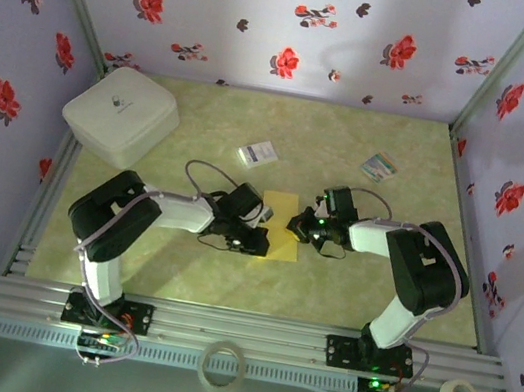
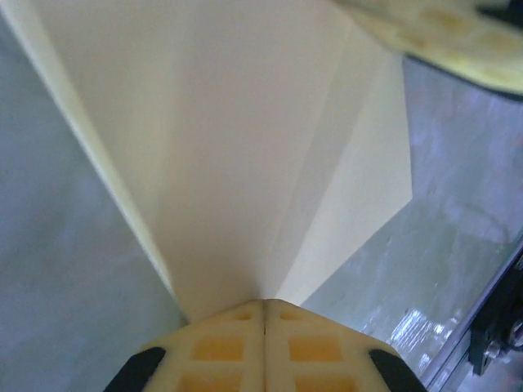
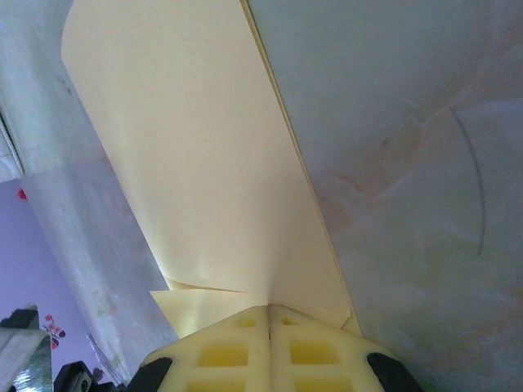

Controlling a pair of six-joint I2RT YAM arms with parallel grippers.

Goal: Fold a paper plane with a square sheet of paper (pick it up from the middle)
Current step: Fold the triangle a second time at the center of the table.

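Pinching the paper [image 1: 281, 212]: left fingers [image 2: 216, 351], right fingers [image 3: 225, 355] (card [image 1: 257, 154] print illegible).

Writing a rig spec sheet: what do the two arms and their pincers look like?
The left arm and right arm have black and white segments with grey cables. The left pincer and right pincer have pale yellow fingers with square recesses.

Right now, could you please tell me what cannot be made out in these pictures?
1. Top view: the folded yellow paper is partly covered by the left pincer and right pincer; creases too small to read.
2. Left wrist view: its far end runs off the top edge.
3. Top view: print on the white card and striped card is tiny.
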